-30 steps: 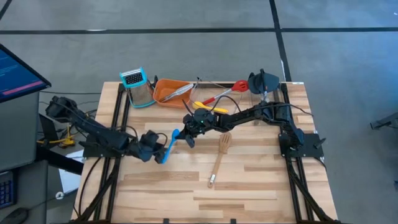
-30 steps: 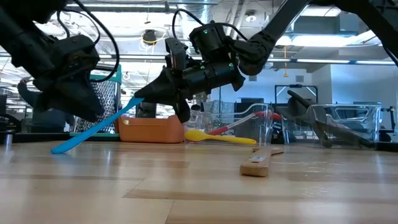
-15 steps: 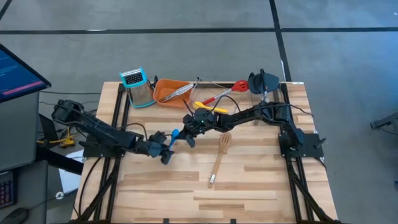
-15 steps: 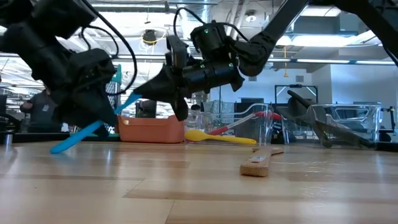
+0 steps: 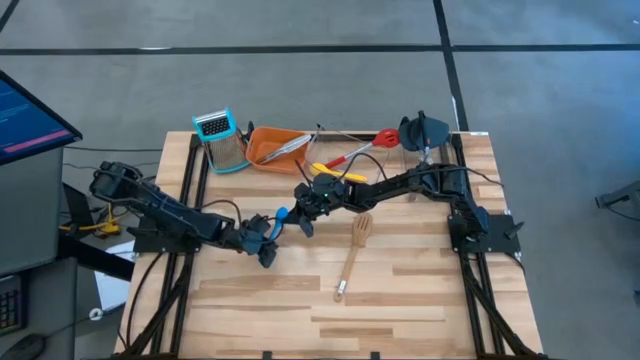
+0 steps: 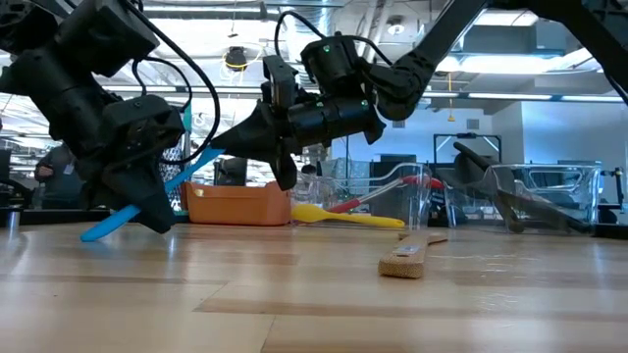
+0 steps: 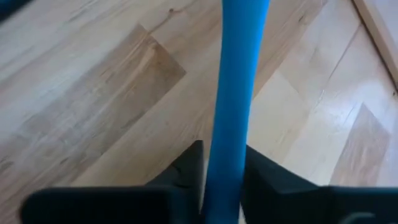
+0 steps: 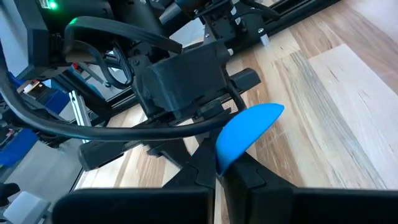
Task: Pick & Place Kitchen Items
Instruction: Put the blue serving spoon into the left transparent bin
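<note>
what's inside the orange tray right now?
The orange tray holds silver tongs, whose ends stick out over its rim. The tray's wall hides the floor in the low view, so anything smaller lying inside can't be ruled out.

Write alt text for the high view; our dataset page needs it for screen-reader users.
Over a wooden slat table, two dark arms meet at a blue plastic spoon: the right gripper pinches its bowl end while the left gripper closes its jaws around the handle. A wooden fork-like spatula lies beside them; an orange tray and metal grater sit at the far edge.
</note>
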Controlling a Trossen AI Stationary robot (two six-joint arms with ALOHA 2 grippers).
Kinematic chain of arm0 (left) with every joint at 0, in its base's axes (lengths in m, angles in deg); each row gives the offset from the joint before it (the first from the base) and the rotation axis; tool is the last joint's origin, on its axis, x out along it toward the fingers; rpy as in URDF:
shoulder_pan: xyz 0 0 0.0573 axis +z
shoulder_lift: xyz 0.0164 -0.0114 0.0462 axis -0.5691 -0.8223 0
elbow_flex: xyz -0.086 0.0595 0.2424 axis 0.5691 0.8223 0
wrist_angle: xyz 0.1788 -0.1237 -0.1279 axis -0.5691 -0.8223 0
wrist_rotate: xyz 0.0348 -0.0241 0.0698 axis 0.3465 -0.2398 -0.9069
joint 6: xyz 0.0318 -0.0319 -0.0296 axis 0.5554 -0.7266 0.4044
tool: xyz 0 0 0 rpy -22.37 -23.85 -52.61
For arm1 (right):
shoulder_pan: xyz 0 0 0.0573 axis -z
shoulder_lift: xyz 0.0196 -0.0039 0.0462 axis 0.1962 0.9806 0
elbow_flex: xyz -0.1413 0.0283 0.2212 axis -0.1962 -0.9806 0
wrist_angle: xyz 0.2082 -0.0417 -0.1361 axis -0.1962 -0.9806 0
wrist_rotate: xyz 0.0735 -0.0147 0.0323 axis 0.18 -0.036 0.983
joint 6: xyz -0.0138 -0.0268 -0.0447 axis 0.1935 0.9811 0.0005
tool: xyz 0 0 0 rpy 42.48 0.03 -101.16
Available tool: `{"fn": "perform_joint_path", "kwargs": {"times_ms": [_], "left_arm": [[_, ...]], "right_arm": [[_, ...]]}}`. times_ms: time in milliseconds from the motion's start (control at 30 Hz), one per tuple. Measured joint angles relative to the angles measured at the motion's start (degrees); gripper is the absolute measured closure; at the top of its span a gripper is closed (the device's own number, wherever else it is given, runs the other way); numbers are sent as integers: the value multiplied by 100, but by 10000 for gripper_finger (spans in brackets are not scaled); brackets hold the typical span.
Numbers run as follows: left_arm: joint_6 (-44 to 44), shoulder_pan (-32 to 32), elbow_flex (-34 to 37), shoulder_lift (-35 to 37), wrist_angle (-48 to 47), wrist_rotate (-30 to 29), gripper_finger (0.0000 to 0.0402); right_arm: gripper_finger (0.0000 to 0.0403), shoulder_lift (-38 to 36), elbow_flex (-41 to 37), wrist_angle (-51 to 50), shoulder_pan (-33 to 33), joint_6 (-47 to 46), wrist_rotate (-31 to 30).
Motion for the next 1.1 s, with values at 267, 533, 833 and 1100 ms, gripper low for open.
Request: {"fn": "perform_joint_path", "kwargs": {"times_ms": [267,533,833,1100], "left_arm": [[250,0,0,7,18,-33,383],[396,0,0,6,76,-97,386],[568,0,-7,23,135,-139,386],[920,21,-68,155,128,-452,386]], "right_arm": [[402,0,0,5,34,2,128],[372,0,0,46,121,-19,469],[281,-319,-2,-379,433,-39,1478],[232,-1144,-24,-1814,843,495,2443]]}}
